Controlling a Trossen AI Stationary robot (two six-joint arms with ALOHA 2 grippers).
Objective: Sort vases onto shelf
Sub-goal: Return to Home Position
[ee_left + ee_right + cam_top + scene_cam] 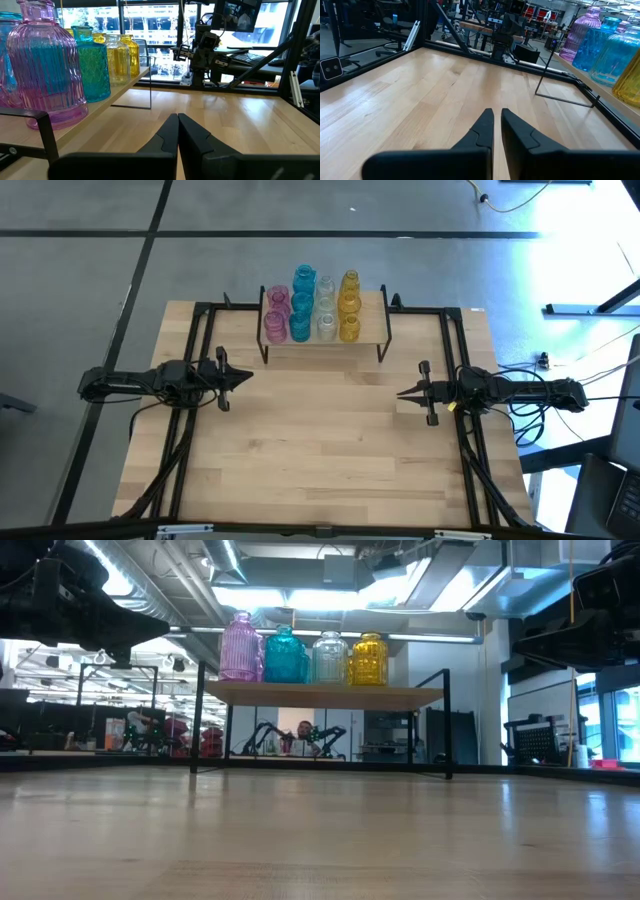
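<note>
Workshop background in low view, behind shelf.

Bright overhead lighting, blue-tinged glare

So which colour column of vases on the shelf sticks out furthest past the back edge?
The teal-blue column: its rearmost vase sits beyond the shelf back edge line, further than the pink, clear or amber ones.

Pink, teal, clear and amber ribbed vases top a light-wood shelf.
</note>
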